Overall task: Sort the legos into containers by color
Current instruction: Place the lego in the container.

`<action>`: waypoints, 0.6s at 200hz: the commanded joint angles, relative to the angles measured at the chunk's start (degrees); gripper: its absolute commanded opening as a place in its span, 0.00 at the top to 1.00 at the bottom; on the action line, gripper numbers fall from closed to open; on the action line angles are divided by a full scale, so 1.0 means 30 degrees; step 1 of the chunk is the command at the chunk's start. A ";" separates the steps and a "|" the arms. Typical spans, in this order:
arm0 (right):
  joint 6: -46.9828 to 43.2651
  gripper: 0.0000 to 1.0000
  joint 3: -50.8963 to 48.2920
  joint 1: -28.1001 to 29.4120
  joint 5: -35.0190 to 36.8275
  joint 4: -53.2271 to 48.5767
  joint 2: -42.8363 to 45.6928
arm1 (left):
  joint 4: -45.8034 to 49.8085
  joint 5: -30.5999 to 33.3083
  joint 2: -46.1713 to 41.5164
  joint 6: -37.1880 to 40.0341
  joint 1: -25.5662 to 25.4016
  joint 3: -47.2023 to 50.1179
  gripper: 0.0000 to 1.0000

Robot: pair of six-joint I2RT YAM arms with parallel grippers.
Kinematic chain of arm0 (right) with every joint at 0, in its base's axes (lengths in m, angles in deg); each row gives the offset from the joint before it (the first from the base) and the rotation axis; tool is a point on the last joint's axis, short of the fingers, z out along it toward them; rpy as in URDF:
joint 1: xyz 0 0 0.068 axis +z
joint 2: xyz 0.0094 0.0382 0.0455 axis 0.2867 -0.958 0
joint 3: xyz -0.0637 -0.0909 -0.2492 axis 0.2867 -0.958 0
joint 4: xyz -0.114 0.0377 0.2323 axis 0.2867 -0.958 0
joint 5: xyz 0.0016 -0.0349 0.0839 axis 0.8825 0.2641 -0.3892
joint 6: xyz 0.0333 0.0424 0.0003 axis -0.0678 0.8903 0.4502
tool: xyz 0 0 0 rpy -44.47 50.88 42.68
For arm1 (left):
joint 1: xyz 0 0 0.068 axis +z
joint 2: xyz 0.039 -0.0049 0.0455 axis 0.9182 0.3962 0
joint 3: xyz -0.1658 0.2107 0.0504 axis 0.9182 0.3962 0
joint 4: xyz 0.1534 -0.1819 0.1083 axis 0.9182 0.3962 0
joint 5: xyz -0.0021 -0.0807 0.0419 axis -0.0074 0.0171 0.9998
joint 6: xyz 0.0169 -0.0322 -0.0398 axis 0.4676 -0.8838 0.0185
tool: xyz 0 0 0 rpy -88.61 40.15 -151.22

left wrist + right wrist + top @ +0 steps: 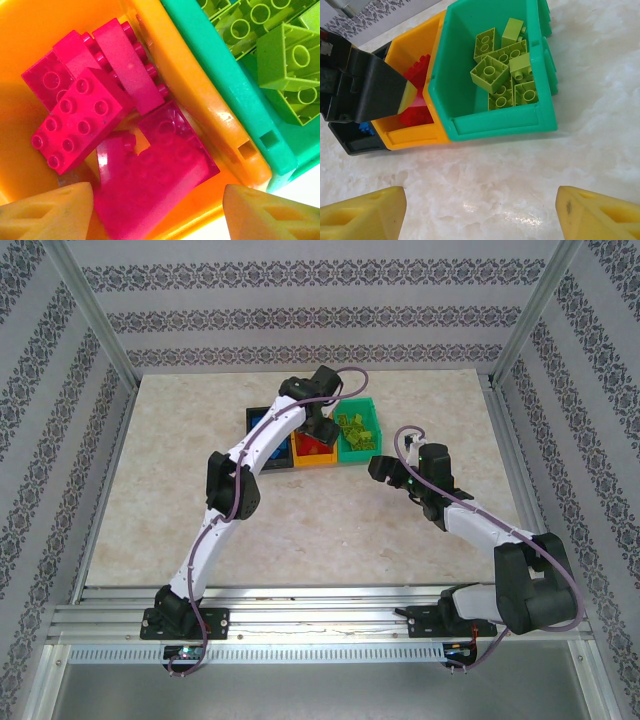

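Table (300, 530): carries the bins, centre of the top view.
Bins: black bin (360, 145), orange bin (410, 135) and green bin (490, 125) abut, one per colour.
Left gripper (157, 202): jaws parted and empty over red legos (80, 120) in the orange bin, placed for dropping.
Right gripper (480, 205): jaws spread and empty, near the green bin.
Legos: lime legos (502, 70) in the green bin, blue lego (365, 129) in the black bin.

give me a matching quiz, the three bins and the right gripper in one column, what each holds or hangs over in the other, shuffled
Column one:
1. green bin
2. orange-yellow bin
3. black bin
4. right gripper

Column two:
a. holds red bricks
b. open over bare table
c. holds lime green bricks
d. holds blue bricks

Pairs: 1-c, 2-a, 3-d, 4-b
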 commanded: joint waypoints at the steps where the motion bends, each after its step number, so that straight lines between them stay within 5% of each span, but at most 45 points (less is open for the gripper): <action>1: 0.0087 0.21 -0.0189 -0.0209 -0.0349 0.0585 0.0104 | 0.0846 0.0295 -0.0713 -0.0038 -0.0127 -0.0325 0.29; 27: -0.0383 0.20 -0.0006 -0.0179 -0.0097 -0.0017 0.0441 | 0.0001 0.0419 -0.2915 -0.0448 -0.0129 0.2233 0.28; 66: -0.1395 0.18 0.0462 -0.0262 0.1460 -0.2133 0.2044 | -0.6208 0.0655 -1.0138 -0.1506 -0.0009 1.3062 0.24; 120: -0.2958 0.11 -0.1020 -0.0758 0.7607 -0.3970 0.6133 | -1.3450 0.0859 -2.0083 -0.3472 0.2115 2.6314 0.19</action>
